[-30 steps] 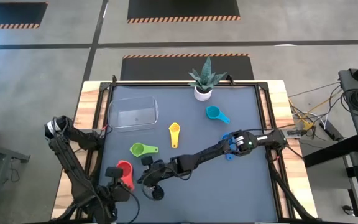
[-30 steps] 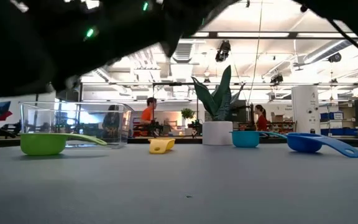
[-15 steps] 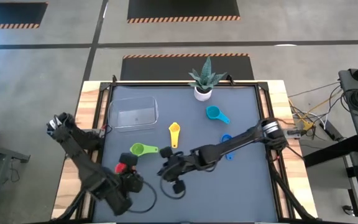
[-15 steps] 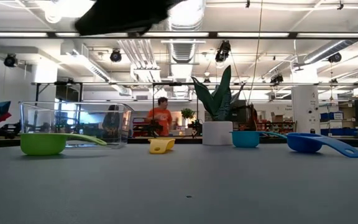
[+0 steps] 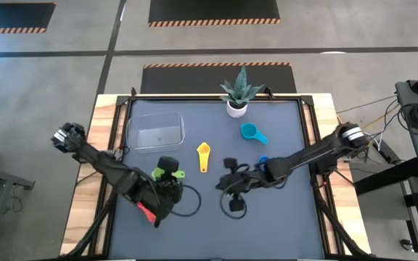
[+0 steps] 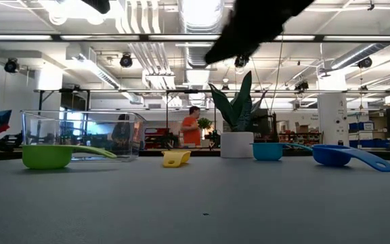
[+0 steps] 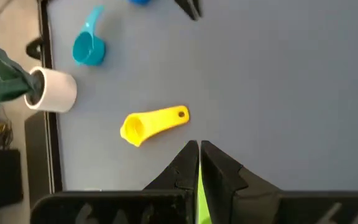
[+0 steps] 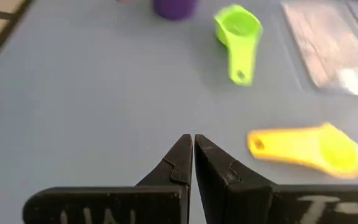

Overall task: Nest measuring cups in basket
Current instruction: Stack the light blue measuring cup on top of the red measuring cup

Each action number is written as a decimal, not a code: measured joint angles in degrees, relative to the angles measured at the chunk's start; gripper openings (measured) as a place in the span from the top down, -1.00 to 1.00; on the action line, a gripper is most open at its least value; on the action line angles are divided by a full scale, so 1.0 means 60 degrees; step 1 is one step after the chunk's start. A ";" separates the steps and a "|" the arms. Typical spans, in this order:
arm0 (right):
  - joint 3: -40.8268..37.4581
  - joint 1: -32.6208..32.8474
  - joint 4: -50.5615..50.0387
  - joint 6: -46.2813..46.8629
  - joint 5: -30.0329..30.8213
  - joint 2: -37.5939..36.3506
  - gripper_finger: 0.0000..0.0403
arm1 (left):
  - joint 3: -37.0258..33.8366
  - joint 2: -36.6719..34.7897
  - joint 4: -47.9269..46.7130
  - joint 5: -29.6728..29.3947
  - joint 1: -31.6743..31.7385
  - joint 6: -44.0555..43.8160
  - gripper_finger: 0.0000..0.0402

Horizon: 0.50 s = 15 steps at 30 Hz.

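Lying scattered on smooth grey tabletop (image 5: 281,217) — glossy plastic measuring cups: yellow cup (image 5: 204,155), green cup (image 5: 167,174), teal cup (image 5: 252,133), blue cup (image 5: 263,161). Clear, round-cornered basket (image 5: 155,132) beside them. Left tool (image 5: 168,165) clenched over green; right tool (image 5: 228,164) clenched, gripping nothing.

Premises: a large open-plan robotics lab or industrial workshop. Beyond the work table (image 6: 195,203), the low view shows a high exposed ceiling with ducting (image 6: 141,54), strip lighting and hanging cables. Workstations and equipment racks stand far behind the table; a person in an orange top (image 6: 192,129) is among them. Around the table, the concrete floor carries hazard-striped mats (image 5: 213,10).
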 joint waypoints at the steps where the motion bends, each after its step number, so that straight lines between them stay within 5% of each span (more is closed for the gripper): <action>1: -0.0198 -0.0081 -0.0243 0.0263 0.0037 -0.0291 0.96 | -0.0293 -0.0236 0.0407 -0.0004 0.0062 0.0163 1.00; 8: -0.1242 -0.1120 -0.2772 0.2072 0.0052 -0.2046 0.96 | -0.2573 -0.1949 0.3101 -0.0246 0.0418 0.0659 1.00; 15: -0.1837 -0.2832 -0.4755 0.2750 0.0060 -0.2816 0.96 | -0.3921 -0.3100 0.4132 -0.1725 0.0460 0.0685 1.00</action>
